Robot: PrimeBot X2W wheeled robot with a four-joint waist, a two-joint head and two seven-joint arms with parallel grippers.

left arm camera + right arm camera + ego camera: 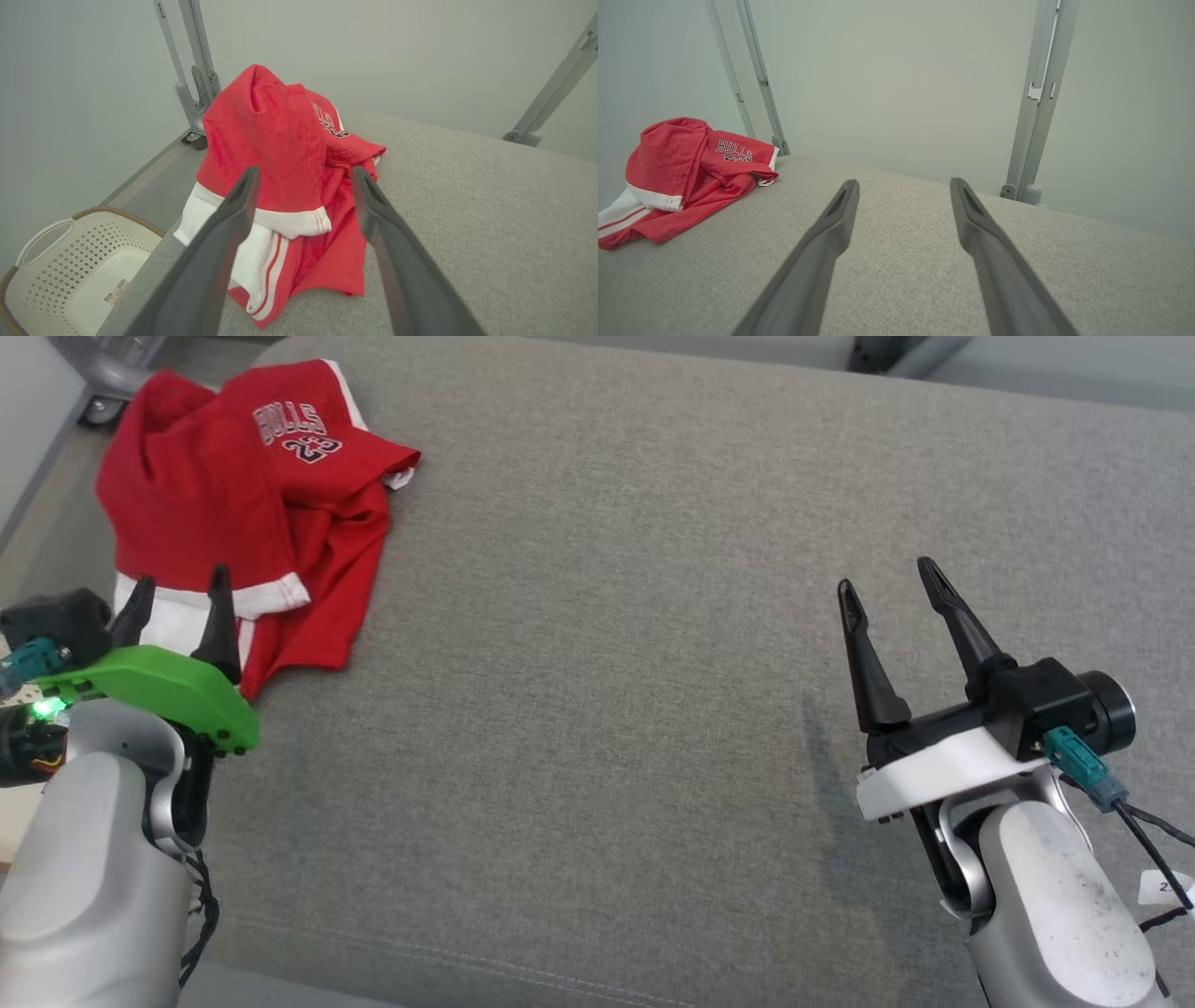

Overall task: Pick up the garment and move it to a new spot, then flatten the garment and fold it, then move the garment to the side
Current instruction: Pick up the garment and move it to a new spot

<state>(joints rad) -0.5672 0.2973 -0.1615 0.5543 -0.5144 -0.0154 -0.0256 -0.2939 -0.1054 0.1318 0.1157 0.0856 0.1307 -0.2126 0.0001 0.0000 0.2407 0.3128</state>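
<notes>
Red Bulls garment (233, 495) is being shown crumpled at the far-left corner of the grey padded surface (607, 663), long axis near-to-far, lettered end farthest; left gripper (183, 577) and right gripper (885, 575) are being held wide open, empty.

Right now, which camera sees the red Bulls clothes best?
The right wrist view: the red Bulls garment lies uncovered, lettering upright and readable. The left wrist view shows it larger, but fingers of the left end effector cross it. The head view shows it from above, lettering slightly tilted.
</notes>
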